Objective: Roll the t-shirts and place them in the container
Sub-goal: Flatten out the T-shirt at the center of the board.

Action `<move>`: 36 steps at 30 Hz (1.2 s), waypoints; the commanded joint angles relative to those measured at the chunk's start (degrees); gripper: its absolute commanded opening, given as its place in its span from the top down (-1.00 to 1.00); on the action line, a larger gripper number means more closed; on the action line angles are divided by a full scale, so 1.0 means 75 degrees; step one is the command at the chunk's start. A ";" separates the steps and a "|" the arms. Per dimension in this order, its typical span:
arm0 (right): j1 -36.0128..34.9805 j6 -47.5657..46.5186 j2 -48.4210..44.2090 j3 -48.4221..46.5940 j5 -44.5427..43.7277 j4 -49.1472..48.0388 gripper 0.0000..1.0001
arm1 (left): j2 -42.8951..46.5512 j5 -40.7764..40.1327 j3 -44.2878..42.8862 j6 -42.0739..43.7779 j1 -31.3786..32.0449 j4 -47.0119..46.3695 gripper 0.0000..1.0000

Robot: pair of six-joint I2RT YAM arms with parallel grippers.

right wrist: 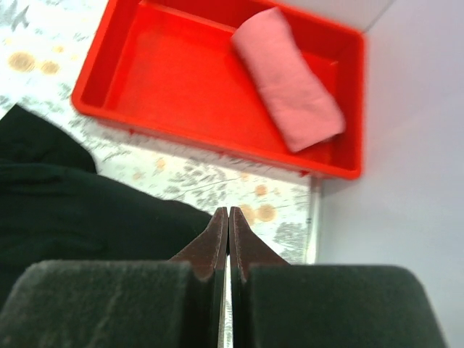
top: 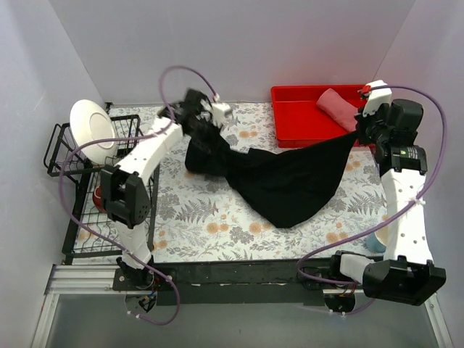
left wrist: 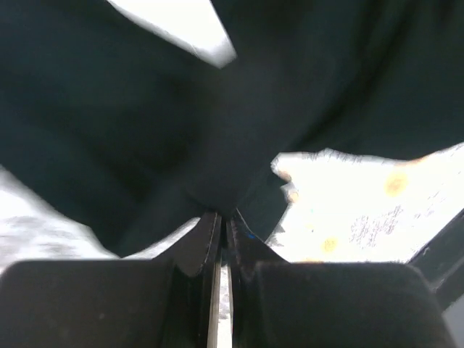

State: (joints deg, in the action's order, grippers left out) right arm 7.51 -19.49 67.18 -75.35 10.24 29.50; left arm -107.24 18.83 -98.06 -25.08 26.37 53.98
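The black t-shirt (top: 286, 181) hangs stretched between my two grippers, its middle sagging onto the floral tablecloth (top: 217, 217). My left gripper (top: 194, 110) is shut on a bunched part of it at the back left. The left wrist view shows the jaws (left wrist: 223, 215) pinched on dark cloth (left wrist: 145, 109). My right gripper (top: 360, 132) is shut on the shirt's far right corner, raised just in front of the red bin (top: 297, 119). In the right wrist view the tips (right wrist: 228, 212) are closed with black cloth (right wrist: 80, 210) at their left. The salmon-pink t-shirt (top: 336, 105) lies rolled in the bin (right wrist: 288, 78).
A black wire dish rack (top: 80, 210) holding a white plate (top: 93, 125) and a red cup (top: 97, 196) stands along the left edge. A small light-blue object (top: 375, 243) lies beside the right arm. White walls enclose the back and sides.
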 commanded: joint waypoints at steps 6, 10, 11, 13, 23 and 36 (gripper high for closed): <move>0.0136 -0.0425 -0.1315 -0.1296 -0.1643 0.0250 0.97 | 0.1206 0.1884 -0.2294 0.1526 -0.0926 0.3316 1.00; 0.0147 -0.0461 -0.1971 -0.1390 -0.1998 0.0415 0.97 | 0.2121 0.1685 -0.1470 0.1691 -0.0926 0.3163 1.00; 0.0147 -0.0426 -0.1996 -0.1414 -0.2021 0.0415 0.97 | 0.2227 0.1661 -0.1480 0.1738 -0.0926 0.3174 1.00; 0.0147 -0.0344 -0.1915 -0.1531 -0.2057 0.0392 0.97 | 0.2392 0.1544 -0.1817 0.1960 -0.0915 0.3151 1.00; 0.0147 -0.0226 -0.0217 -0.0736 -0.0290 -0.1190 0.97 | 0.0041 -0.0419 -0.1373 0.2997 -0.1066 0.0253 0.77; 0.0147 -0.0073 0.1509 -0.0584 0.0556 -0.1319 0.97 | -0.0402 -0.0859 -0.0821 0.0695 -0.0950 -0.0177 0.17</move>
State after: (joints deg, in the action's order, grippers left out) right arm 8.29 -20.21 83.05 -80.64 10.94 23.83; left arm -128.11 7.88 -118.50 -18.09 17.45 54.68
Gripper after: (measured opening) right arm 0.024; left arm 0.412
